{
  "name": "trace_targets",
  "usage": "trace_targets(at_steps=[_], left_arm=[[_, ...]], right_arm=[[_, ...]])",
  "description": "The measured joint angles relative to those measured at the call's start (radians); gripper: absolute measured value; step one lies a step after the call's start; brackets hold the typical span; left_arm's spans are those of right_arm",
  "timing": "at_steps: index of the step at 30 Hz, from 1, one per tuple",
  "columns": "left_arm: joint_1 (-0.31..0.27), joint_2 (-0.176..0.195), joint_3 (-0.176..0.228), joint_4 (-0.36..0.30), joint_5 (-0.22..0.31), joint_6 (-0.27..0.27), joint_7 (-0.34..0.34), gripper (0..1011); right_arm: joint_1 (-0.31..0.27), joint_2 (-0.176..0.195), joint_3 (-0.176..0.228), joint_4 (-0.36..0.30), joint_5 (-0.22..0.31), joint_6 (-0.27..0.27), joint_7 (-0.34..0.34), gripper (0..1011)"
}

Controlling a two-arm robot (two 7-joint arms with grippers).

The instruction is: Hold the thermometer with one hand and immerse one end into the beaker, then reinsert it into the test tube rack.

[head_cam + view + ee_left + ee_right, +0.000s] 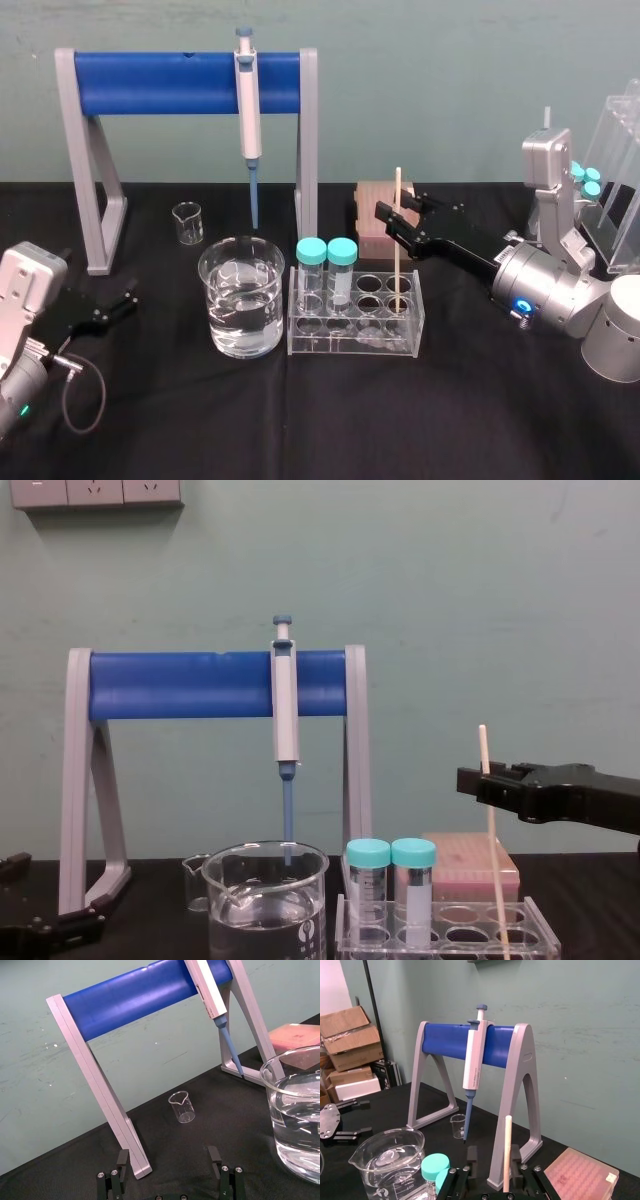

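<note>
The thermometer (399,232) stands upright in a back hole of the test tube rack (355,338), at its right end. My right gripper (402,213) reaches in from the right at the rod's upper part. In the right wrist view the thermometer (507,1152) rises between the parted fingers, close to one finger (516,1156), and the right gripper (494,1157) is open. The water-filled beaker (240,300) sits just left of the rack. My left gripper (122,302) rests open on the table at the far left, its fingers (122,1160) apart and holding nothing.
Two teal-capped tubes (327,262) fill the rack's left holes. Behind stands a grey stand with a blue bar (185,82) holding a pipette (248,110). A small beaker (187,222) and a pink box (375,225) sit at the back. A clear holder (615,200) is at the far right.
</note>
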Motion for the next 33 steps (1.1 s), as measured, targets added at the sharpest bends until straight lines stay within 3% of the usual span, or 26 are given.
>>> trace_targets(at_steps=[3, 6, 20, 33], left_arm=[[0.000, 0.000, 0.000, 0.000, 0.000, 0.000, 0.000, 1004], [0.000, 0.000, 0.000, 0.000, 0.000, 0.000, 0.000, 1004], [0.000, 0.000, 0.000, 0.000, 0.000, 0.000, 0.000, 1003], [0.000, 0.000, 0.000, 0.000, 0.000, 0.000, 0.000, 1004]], right_arm=[[0.000, 0.000, 0.000, 0.000, 0.000, 0.000, 0.000, 440], [0.000, 0.000, 0.000, -0.001, 0.000, 0.000, 0.000, 588], [0.000, 0.000, 0.000, -0.001, 0.001, 0.000, 0.000, 989], [0.000, 0.000, 0.000, -0.001, 0.001, 0.000, 0.000, 1003]])
